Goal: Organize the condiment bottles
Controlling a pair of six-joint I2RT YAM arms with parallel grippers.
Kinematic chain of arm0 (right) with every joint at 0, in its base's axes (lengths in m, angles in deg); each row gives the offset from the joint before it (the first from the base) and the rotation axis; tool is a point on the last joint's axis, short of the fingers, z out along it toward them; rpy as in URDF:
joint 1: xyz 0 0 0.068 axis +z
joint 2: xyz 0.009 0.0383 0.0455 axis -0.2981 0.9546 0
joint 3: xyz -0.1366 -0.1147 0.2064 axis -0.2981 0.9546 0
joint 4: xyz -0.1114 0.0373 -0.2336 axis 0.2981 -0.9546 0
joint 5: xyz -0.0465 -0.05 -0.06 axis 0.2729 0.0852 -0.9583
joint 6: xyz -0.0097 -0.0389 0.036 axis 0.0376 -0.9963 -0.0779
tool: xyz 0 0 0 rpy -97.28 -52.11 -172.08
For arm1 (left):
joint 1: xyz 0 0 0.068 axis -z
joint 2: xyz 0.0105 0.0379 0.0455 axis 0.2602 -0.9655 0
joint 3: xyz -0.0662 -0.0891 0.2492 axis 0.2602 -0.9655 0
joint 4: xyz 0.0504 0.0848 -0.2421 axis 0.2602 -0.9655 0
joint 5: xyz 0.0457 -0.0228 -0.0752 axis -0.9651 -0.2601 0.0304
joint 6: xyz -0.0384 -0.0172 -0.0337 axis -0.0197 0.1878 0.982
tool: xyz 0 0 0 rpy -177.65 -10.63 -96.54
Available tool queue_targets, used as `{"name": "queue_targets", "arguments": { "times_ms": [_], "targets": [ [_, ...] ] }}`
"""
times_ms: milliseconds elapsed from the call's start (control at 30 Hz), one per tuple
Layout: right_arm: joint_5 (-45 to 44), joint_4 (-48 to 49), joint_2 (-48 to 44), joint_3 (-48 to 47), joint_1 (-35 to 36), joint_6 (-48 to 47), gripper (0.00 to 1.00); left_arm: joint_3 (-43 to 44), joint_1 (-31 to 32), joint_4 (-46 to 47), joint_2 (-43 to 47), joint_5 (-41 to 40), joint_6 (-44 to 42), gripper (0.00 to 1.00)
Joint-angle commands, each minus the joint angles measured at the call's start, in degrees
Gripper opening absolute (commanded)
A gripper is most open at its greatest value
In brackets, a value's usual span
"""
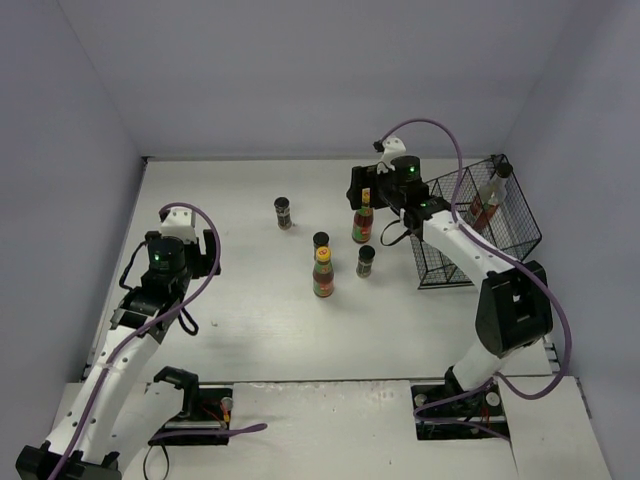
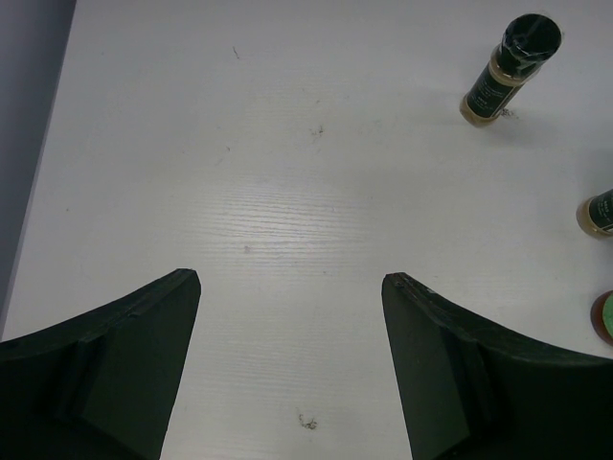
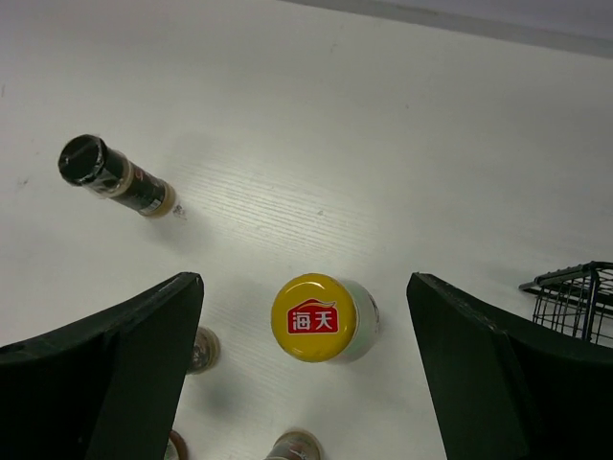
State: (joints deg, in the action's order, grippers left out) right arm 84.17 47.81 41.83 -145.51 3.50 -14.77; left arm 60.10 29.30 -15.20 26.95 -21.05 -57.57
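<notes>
My right gripper (image 1: 362, 190) is open and hangs over a reddish-brown sauce bottle (image 1: 362, 222). In the right wrist view its yellow cap (image 3: 314, 317) sits between the spread fingers (image 3: 305, 282), untouched. A second sauce bottle (image 1: 323, 272) stands mid-table with spice jars close by (image 1: 321, 241) (image 1: 366, 261). A third spice jar (image 1: 284, 212) stands further left and also shows in both wrist views (image 2: 508, 67) (image 3: 115, 177). The tall clear bottle (image 1: 487, 200) leans inside the basket. My left gripper (image 1: 190, 232) is open and empty over bare table (image 2: 289, 276).
The black wire basket (image 1: 440, 270) stands at the right, beside my right arm; its corner shows in the right wrist view (image 3: 575, 297). Grey walls close off the back and both sides of the white table.
</notes>
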Motion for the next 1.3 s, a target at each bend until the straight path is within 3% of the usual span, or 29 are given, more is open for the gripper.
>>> {"name": "queue_targets", "arguments": {
  "times_ms": [0, 433, 533, 667, 767, 1100, 1267],
  "targets": [
    [-2.2, 6.9, -0.4, 0.1, 0.5, 0.9, 0.91, 1.5, 0.4, 2.8, -0.3, 0.4, -0.3, 0.77],
    [-2.9, 8.1, -0.8, 4.1, 1.0, 0.7, 0.61, 1.6, 0.4, 2.9, -0.5, 0.6, -0.2, 0.77],
    [-3.6, 8.1, -1.8, 4.2, 1.3, 0.3, 0.47, 1.5, 0.3, 2.9, -0.6, 0.6, -0.2, 0.77],
    [-4.6, 7.2, -4.6, 2.9, 1.5, -1.3, 0.14, 1.6, 0.3, 2.9, -0.6, 0.7, -0.2, 0.77],
    [-5.4, 5.8, -6.6, 1.4, 1.5, -2.8, 0.0, 1.6, 0.4, 2.9, -0.5, 0.7, -0.2, 0.77],
    [-13.8, 0.8, -15.8, -9.3, -0.1, -10.6, 0.0, 1.5, 0.4, 2.9, -0.3, 0.6, -0.2, 0.77],
    [-15.3, -1.3, -17.4, -13.8, -7.8, -12.1, 0.0, 1.5, 0.3, 2.9, -0.2, 0.7, -0.2, 0.77]
  ]
}}
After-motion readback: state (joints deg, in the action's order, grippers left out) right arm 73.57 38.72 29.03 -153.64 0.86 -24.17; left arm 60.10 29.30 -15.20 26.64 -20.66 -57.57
